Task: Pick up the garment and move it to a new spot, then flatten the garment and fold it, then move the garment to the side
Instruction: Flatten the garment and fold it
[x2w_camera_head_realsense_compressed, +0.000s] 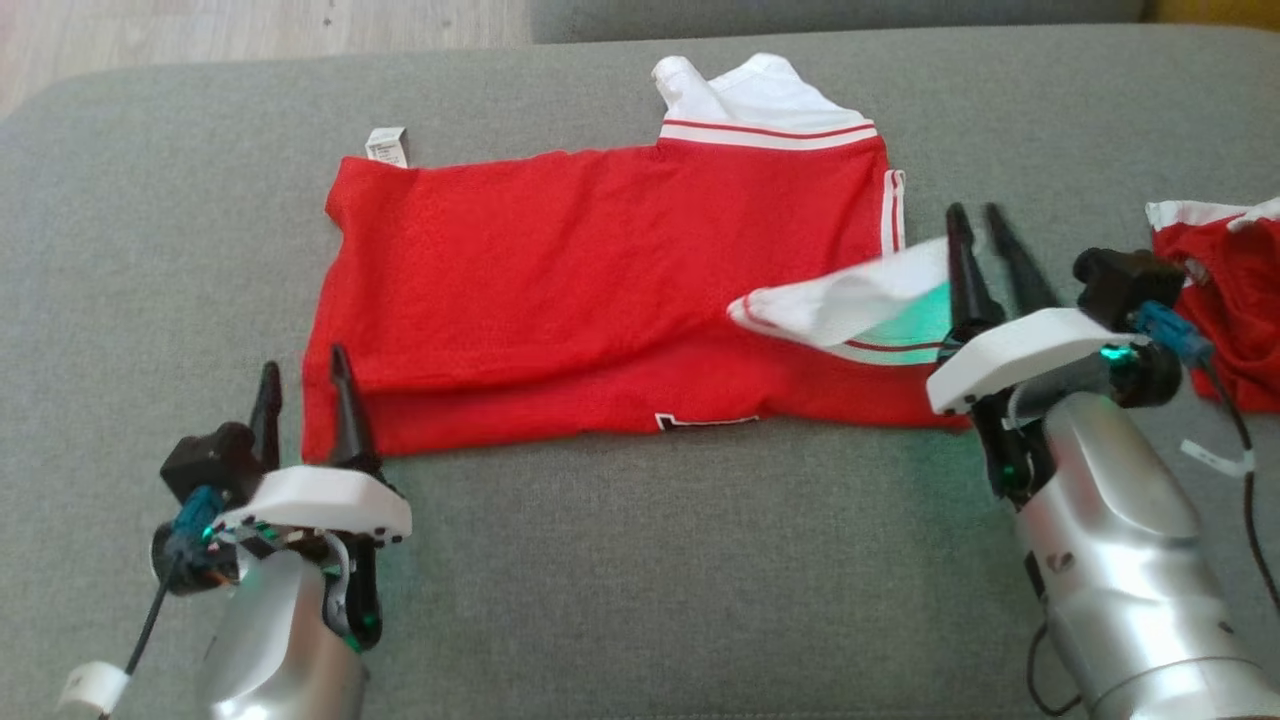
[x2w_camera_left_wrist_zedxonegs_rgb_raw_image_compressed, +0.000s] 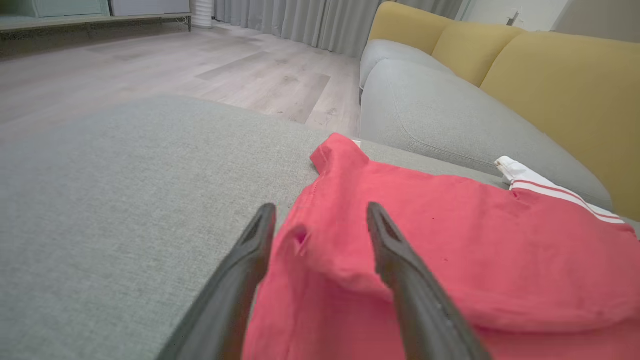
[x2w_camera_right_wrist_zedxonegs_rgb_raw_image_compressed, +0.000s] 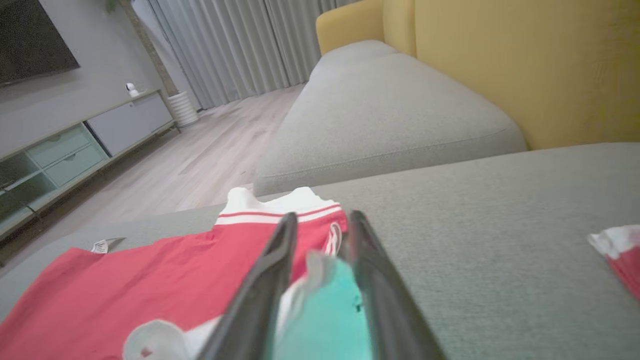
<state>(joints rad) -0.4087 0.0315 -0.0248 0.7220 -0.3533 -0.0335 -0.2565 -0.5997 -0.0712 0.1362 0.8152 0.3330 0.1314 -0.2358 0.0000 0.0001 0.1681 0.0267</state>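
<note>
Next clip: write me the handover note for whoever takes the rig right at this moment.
Left hand: open, at the shirt's near-left corner, holding nothing.
Right hand: fingers slightly apart with the white sleeve between them; whether it grips is unclear.
Shirt: spread on the grey cushion, with a fold along its near side. The far sleeve sticks out at the back. Another red garment lies to the right.
Done: shirt laid flat, one lengthwise fold in.
Left: tuck the sleeves in, finish folding, move the shirt aside.
</note>
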